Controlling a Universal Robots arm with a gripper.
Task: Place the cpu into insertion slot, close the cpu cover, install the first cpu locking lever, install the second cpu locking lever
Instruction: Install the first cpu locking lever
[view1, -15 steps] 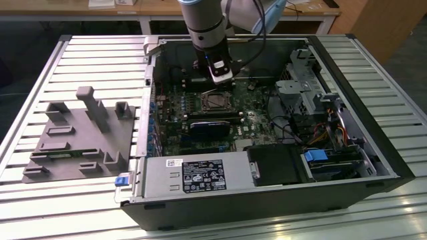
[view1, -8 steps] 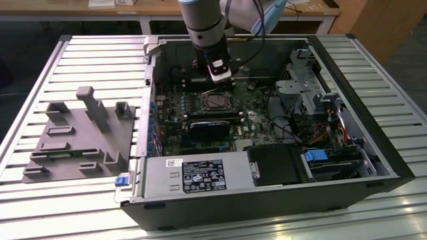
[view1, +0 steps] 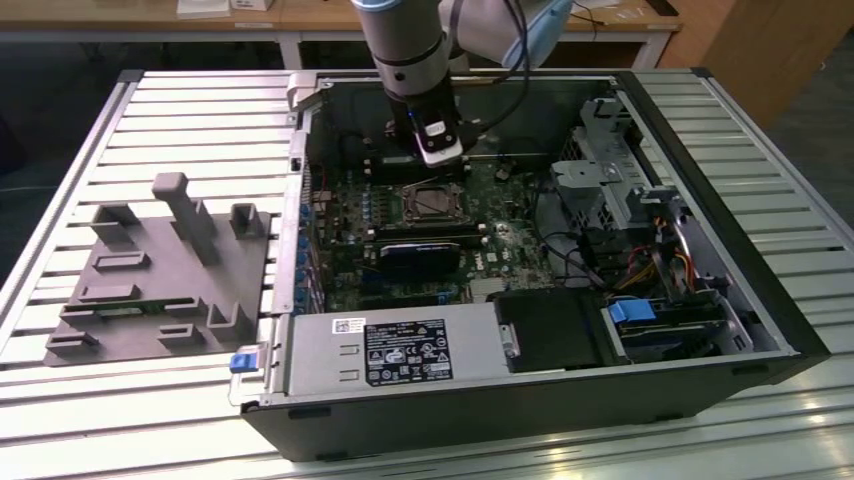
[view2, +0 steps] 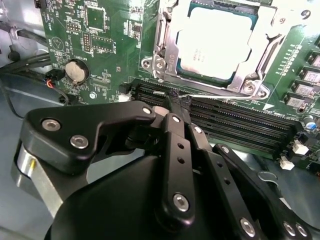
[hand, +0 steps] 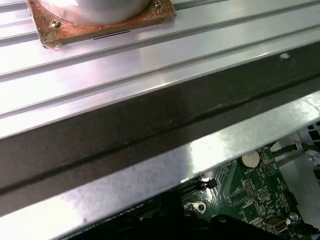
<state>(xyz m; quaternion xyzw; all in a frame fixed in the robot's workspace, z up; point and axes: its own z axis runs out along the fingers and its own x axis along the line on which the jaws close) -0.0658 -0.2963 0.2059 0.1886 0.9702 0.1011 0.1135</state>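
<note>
The cpu (view2: 215, 42), pale silver on top, lies in the insertion slot (view1: 434, 203) on the green board. The silver cpu cover (view2: 167, 42) lies flat around it, with the chip showing through its window. A thin silver lever wire (view2: 225, 97) runs along the socket's edge beside the memory slots. My gripper (view2: 176, 102) is shut, its black fingertips together right at the end of that wire; I cannot tell whether they touch it. In the exterior view the gripper (view1: 441, 160) hangs inside the open case, just behind the socket.
Long black memory slots (view2: 225, 122) and a coin battery (view2: 76, 71) flank the socket. A black card (view1: 420, 255), the power supply (view1: 400, 350) and the drive cage (view1: 614, 190) crowd the case. A grey fixture tray (view1: 160, 270) lies on the exterior view's left.
</note>
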